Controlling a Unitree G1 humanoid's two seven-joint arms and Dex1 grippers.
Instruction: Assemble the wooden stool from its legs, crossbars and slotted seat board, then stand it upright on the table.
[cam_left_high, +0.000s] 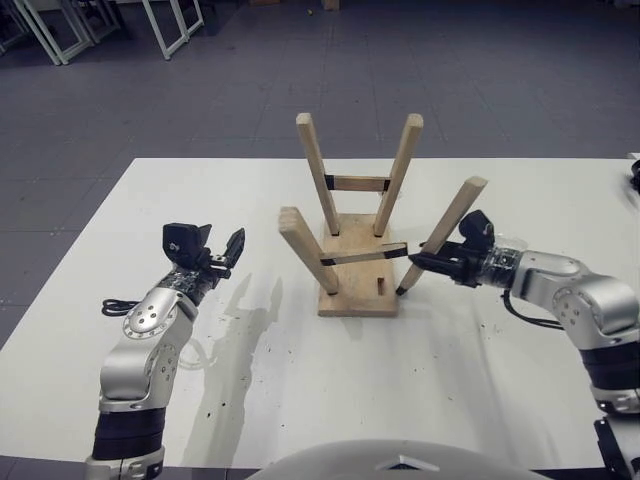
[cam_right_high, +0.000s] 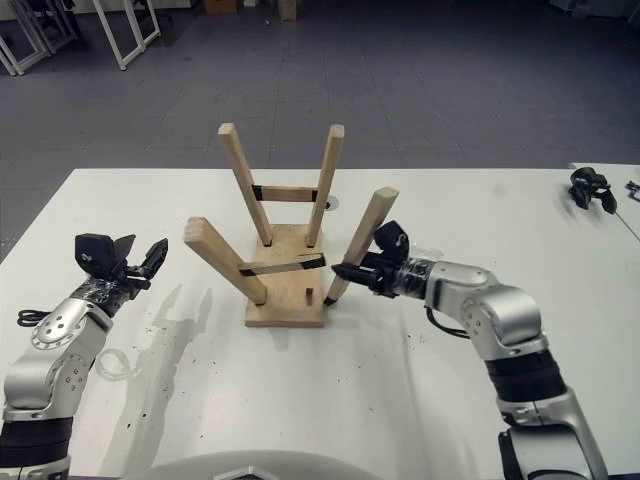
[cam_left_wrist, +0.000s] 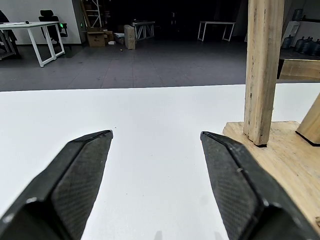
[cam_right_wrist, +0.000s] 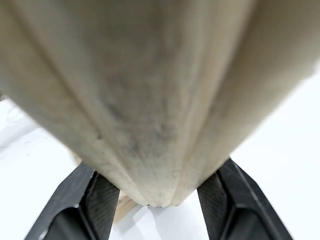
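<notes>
3 legs are apparently sitting slotted in the seat board, lying flat on the table. The right gripper is clamping the 4th leg just beside the board, unslotted; the left gripper is hovering wide open. Seating that leg and turning everything upright are remaining.

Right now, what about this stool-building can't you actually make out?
Right wrist view: the held leg is blurred up close, hiding where its end sits.
Eye views: right gripper crosses that leg low down; seated in the seat board or not, unclear.
Dark object at the table's right edge: too small to identify.
</notes>
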